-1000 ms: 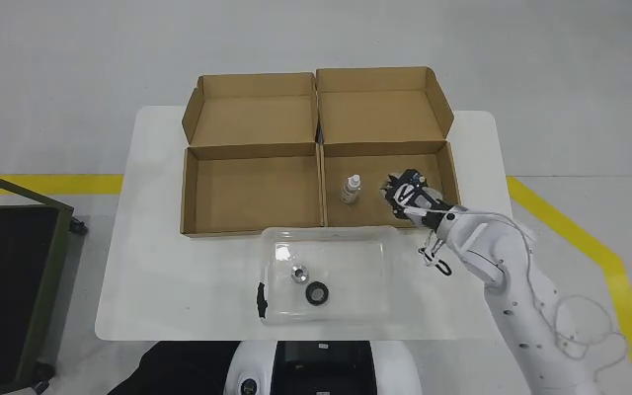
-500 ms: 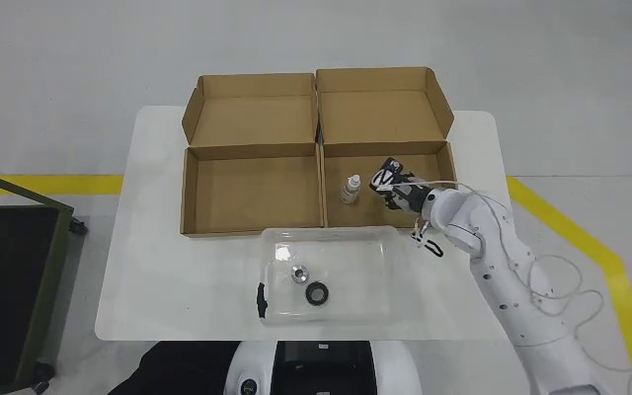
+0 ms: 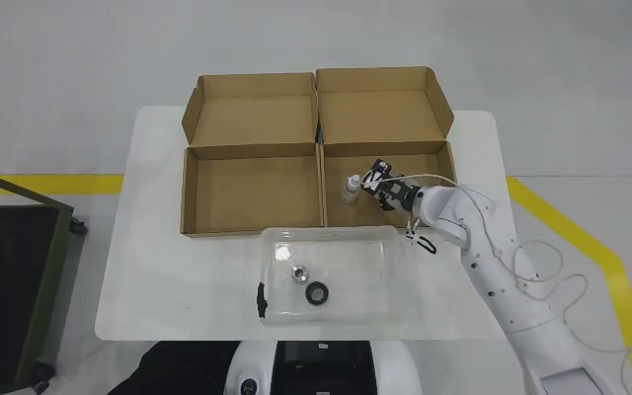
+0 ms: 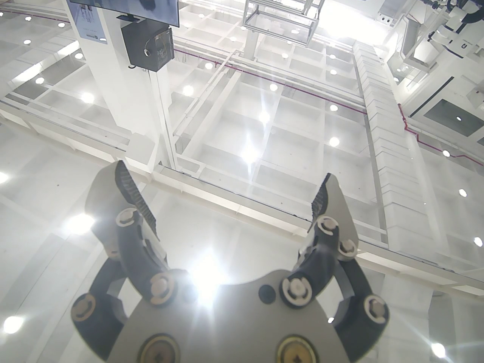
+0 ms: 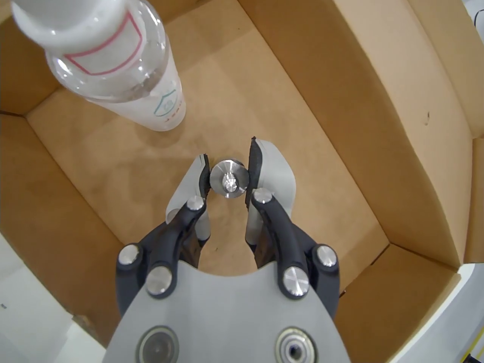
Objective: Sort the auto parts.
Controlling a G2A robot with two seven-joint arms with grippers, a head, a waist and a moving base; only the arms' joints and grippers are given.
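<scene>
The right pincer (image 5: 228,169) is clamped on one metal disc (image 5: 229,183) near one bottle (image 5: 113,50), the box walls (image 5: 340,77) well apart from it. The left pincer (image 4: 225,175) is spread.

The small round silver metal part (image 5: 229,183) is gleaming, polished smooth. The right tool (image 5: 228,160) is showing ribbed black rubbery pads (image 5: 255,160) on smooth grey fingers (image 5: 278,177). The clear plastic bottle (image 5: 113,62) is shining glossily; the brown cardboard box (image 5: 340,107) is looking matt, fibrous.
</scene>
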